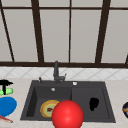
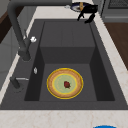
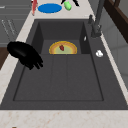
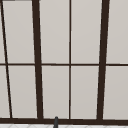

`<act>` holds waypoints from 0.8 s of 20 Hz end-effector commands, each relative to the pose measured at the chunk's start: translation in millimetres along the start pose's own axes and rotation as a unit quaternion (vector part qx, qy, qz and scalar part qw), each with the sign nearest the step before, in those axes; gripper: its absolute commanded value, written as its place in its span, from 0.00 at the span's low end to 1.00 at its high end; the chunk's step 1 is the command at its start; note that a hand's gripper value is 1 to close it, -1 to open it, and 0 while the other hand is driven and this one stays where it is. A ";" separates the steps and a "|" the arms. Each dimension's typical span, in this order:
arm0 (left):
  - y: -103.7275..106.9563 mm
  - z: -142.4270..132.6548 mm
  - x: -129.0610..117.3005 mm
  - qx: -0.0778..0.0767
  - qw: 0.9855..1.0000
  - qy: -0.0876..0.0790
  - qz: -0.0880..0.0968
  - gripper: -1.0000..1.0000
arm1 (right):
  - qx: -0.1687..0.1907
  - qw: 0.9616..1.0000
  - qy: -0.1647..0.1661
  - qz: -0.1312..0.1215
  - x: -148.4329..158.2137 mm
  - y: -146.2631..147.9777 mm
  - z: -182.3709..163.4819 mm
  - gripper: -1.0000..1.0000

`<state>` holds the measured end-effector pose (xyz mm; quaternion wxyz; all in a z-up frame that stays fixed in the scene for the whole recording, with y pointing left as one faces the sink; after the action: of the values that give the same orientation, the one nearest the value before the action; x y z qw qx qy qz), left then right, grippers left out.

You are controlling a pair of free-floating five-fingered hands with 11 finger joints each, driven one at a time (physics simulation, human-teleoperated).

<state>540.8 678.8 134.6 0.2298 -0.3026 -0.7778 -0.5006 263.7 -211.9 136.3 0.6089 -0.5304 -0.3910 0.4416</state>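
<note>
Right hand (image 1: 93, 103) hovering over the shallow right half of the sink (image 1: 107, 100), fingers hanging down, relaxed, grasping nothing; same hand at the near-left rim in the right side view (image 3: 25, 55), fingers pointing down toward the drainboard floor; nearest to that bare floor, touching nothing.

Left hand (image 1: 5, 83) in the air over the left table (image 1: 20, 87), just above a green item (image 1: 6, 91); whether clenched or released cannot tell; blue plate (image 1: 7, 106) just below, red stick (image 1: 5, 118) beside it at the picture's edge.

Yellow-rimmed plate (image 2: 65, 83) flat on the floor of the deep left basin, a small red bit (image 2: 66, 84) at its middle; well apart from both hands; lying low, likely set there for washing.

Red ball (image 1: 67, 115) large at the front edge, covering part of the plate; probably close to the camera.

Faucet (image 1: 56, 72) behind the sink, spout swung over the basin; striped bowl (image 1: 125, 109) on the right table; window (image 4: 70, 62) above.
</note>
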 end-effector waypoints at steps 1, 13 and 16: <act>-0.5 3.6 1.9 0.004 1.000 0.004 -0.007 0.00 | 0.000 1.000 0.000 0.000 0.0 0.0 0.0 0.50; -28.2 19.1 -27.4 0.000 0.999 -0.005 -0.052 0.00 | 0.000 1.000 0.000 0.000 0.0 0.0 0.0 0.50; -30.7 21.5 -29.1 0.002 0.998 -0.007 -0.064 0.00 | 0.000 1.000 0.000 0.000 0.0 0.0 0.0 0.50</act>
<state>537.6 678.5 101.5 0.2094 -0.2733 -0.7918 -0.5046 263.7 -211.9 136.3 0.6089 -0.5304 -0.3910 0.4416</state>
